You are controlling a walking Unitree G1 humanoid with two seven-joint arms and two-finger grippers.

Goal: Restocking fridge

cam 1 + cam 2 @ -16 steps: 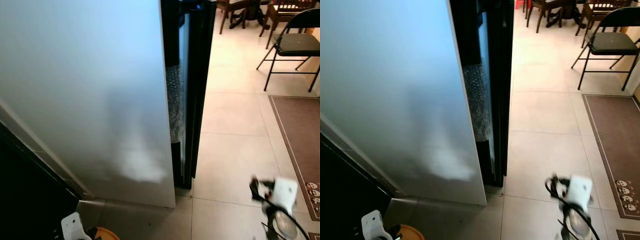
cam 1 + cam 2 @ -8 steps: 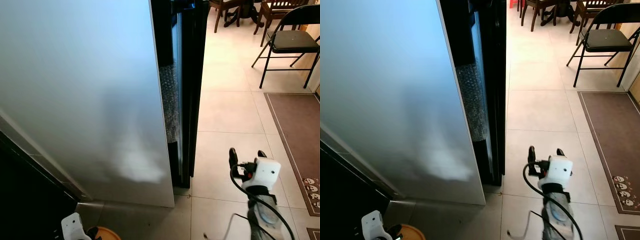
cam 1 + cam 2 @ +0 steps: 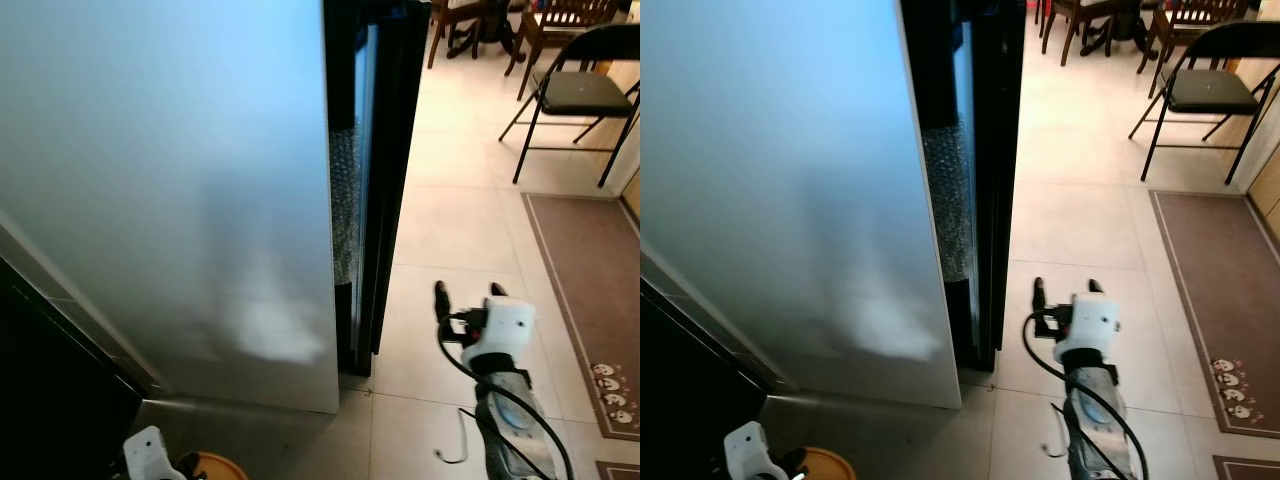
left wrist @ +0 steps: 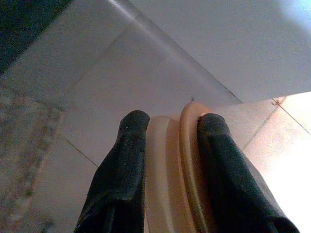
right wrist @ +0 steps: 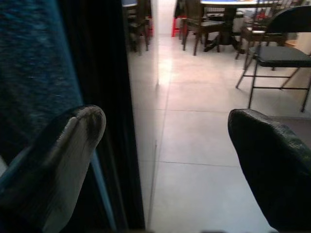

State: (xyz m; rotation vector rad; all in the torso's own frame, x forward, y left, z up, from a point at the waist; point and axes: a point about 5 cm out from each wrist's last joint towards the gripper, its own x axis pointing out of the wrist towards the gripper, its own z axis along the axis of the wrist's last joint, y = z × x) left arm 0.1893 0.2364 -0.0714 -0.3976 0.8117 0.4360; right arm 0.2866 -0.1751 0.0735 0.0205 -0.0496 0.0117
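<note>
Your right gripper (image 3: 467,296) spread wide, raised near fridge door (image 3: 170,190) edge. Your left gripper (image 4: 167,127) pinching orange lid (image 4: 172,170), low over floor (image 3: 460,200).

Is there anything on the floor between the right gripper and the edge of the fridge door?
Nothing visible. The open right gripper hangs over bare tiles beside the fridge door's dark edge. The folding chair and rug lie on its other side.

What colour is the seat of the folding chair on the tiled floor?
The folding chair has a dark, near-black seat on a black metal frame, seen best in the right eye view.
</note>
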